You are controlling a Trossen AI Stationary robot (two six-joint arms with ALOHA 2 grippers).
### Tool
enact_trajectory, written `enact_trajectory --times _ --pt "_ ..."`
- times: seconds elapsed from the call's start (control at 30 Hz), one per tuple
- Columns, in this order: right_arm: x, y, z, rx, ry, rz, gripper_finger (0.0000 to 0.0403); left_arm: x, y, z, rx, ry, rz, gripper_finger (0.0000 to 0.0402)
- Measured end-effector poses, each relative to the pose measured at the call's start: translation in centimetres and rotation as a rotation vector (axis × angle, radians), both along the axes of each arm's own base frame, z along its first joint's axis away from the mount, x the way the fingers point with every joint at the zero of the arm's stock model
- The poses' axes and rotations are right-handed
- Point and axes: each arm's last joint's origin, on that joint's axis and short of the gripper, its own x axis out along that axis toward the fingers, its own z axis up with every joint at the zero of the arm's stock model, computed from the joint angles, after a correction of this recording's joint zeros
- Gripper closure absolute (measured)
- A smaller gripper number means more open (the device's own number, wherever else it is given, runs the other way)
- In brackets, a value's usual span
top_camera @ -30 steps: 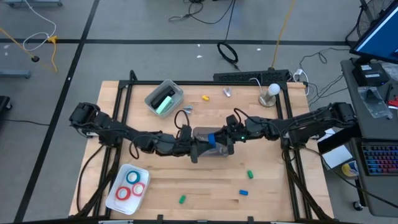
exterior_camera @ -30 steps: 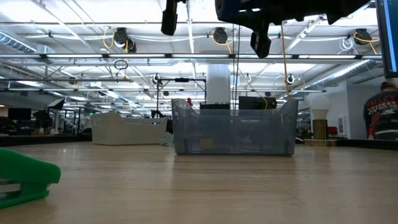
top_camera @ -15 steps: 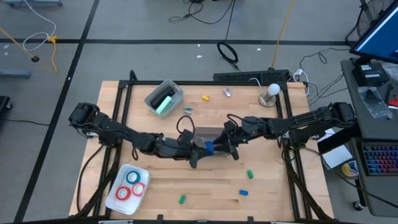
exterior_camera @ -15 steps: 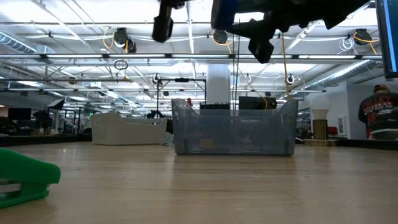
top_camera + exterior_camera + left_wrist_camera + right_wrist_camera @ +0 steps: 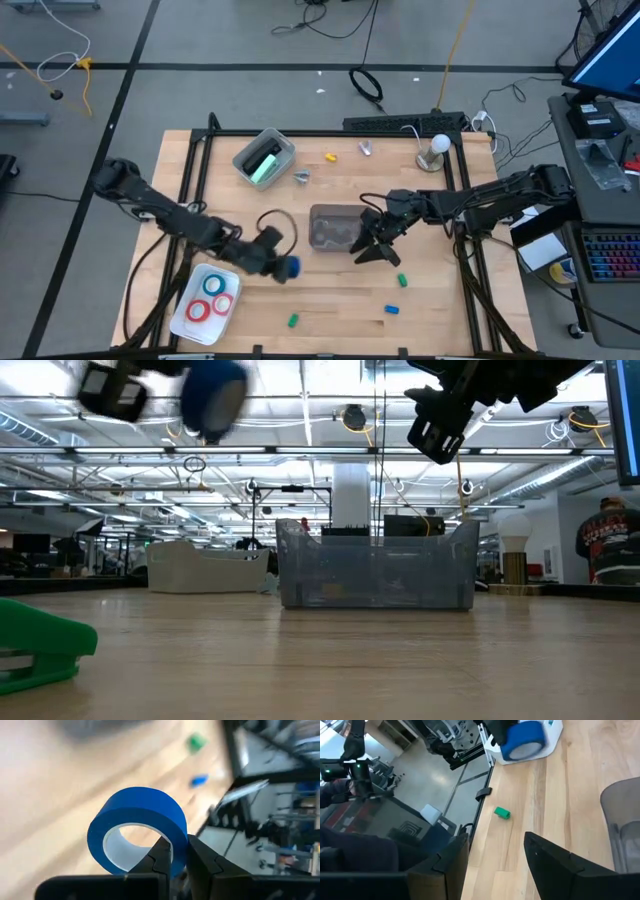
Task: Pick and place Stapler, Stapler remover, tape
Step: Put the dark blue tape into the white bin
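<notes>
My left gripper [image 5: 284, 267] is shut on a blue tape roll [image 5: 137, 827], which hangs in the air just right of the white tray [image 5: 190, 322]; the low view shows the roll [image 5: 213, 395] high up. The tray holds three more tape rings [image 5: 208, 298]. My right gripper [image 5: 375, 250] stands open and empty by the right end of the clear bin [image 5: 335, 228]. The mint-green stapler [image 5: 262, 165] lies in a clear container at the far left. Two silvery stapler removers [image 5: 302, 177] [image 5: 366, 149] lie on the table beyond the bin. My left gripper pinches the blue roll's wall [image 5: 176, 845] at one spot, one finger [image 5: 159, 857] on the core side and the other [image 5: 200, 862] on the outer side. The fingers slant down toward the table's right. The roll is lifted clear of the table.
Small green and blue staplers [image 5: 402, 281] [image 5: 392, 310] [image 5: 293, 321] lie on the near half of the table, one of them large in the low view [image 5: 40, 645]. A yellow piece [image 5: 330, 157] and a white lamp [image 5: 432, 152] stand at the far edge.
My right gripper has opened and let go of the blue roll, staying beside the clear bin. My left gripper has carried the roll away from above the bin toward the table's near left, up to the white tray, turning its wrist on the way.
</notes>
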Motion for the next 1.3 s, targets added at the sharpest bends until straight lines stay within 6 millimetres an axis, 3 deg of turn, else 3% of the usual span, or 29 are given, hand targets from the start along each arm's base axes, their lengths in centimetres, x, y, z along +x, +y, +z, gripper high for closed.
enact_trajectory --times 0.3,0.8,1.07,1.3 --pt "0.0 0.0 0.0 -0.004 -0.001 -0.003 0.0223 -5.3 -3.9 -0.9 -0.324 0.446 -0.019 0.037" --pt "0.0 0.0 0.0 -0.016 -0.007 -0.002 0.0226 -10.9 -7.8 -1.6 -0.383 0.728 0.033 0.037" --pt "0.0 0.0 0.0 -0.023 -0.013 0.001 0.0229 -11.8 -8.4 -3.6 -0.445 0.751 0.068 0.037" --pt "0.0 0.0 0.0 -0.021 -0.011 0.0 0.0227 -12.2 -7.8 -5.8 -0.436 0.772 0.085 0.037"
